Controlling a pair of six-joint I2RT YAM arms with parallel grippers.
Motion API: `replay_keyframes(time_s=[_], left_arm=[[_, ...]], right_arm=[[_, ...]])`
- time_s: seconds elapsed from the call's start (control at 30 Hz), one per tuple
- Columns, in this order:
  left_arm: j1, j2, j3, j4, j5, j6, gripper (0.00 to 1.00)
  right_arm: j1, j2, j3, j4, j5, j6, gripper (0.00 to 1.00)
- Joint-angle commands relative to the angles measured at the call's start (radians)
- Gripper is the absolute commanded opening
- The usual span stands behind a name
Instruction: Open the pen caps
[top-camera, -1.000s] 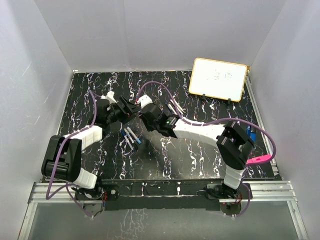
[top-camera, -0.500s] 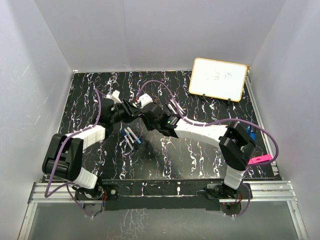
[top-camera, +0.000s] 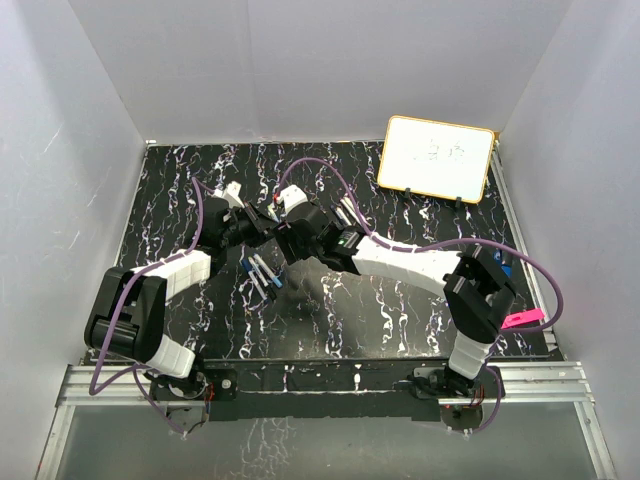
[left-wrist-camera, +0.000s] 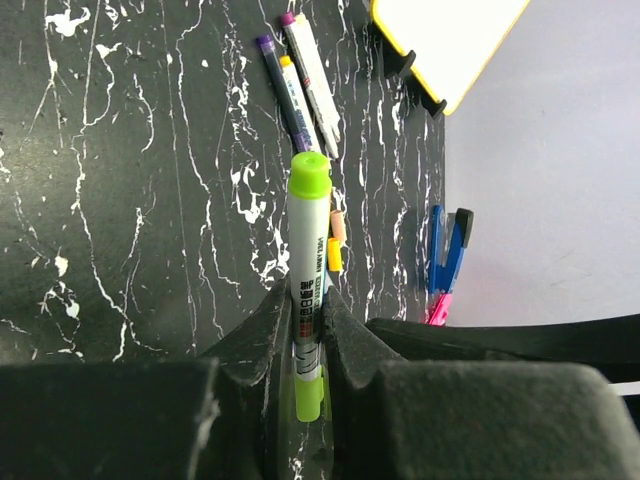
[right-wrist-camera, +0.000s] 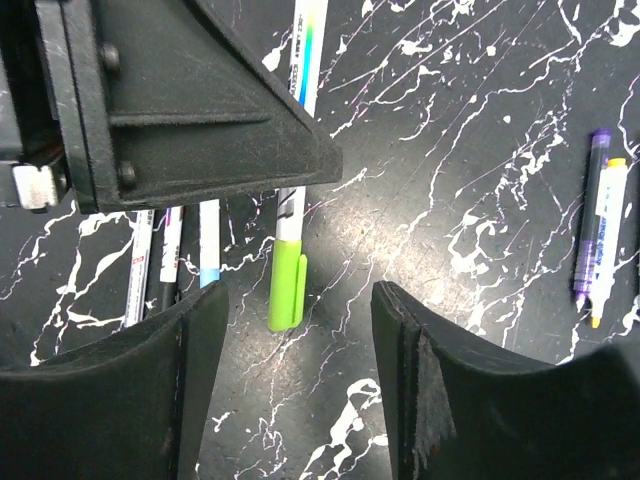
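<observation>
Showed a black, white-veined counter (top-camera: 392, 312) inside white walls (top-camera: 300, 70). Had the left gripper (left-wrist-camera: 306, 312) clamped on a white pen (left-wrist-camera: 308, 250) above it. Had the right gripper (right-wrist-camera: 300, 295) open, facing its lime-green cap (right-wrist-camera: 285, 288). Showed other pens (left-wrist-camera: 300, 85) lying flat nearby.

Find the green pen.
The green pen sits mid left wrist view, clamped in the left gripper; its clipped cap hangs between the open fingers of the right gripper.

two arms (top-camera: 390, 262), one whiteboard (top-camera: 436, 157), at least six pens (top-camera: 262, 275).
</observation>
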Motion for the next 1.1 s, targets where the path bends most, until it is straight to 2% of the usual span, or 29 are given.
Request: replay_keyframes(time_s=[0.0, 0.3, 0.8, 1.07], left_arm=[[-0.002, -0.009, 0.027, -0.02, 0.004, 0.029, 0.0], [-0.009, -0.011, 0.016, 0.043, 0.043, -0.008, 0.0], [-0.035, -0.044, 0.017, 0.035, 0.049, -0.021, 0.0], [-0.046, -0.039, 0.029, 0.029, 0.049, -0.018, 0.0]], right_arm=[[-0.004, -0.066, 0.013, 0.031, -0.002, 0.004, 0.59], [-0.008, -0.023, 0.032, 0.027, -0.022, 0.008, 0.57], [-0.016, 0.048, 0.051, 0.041, -0.04, 0.017, 0.5], [-0.019, 0.057, 0.055, 0.046, -0.047, 0.016, 0.4]])
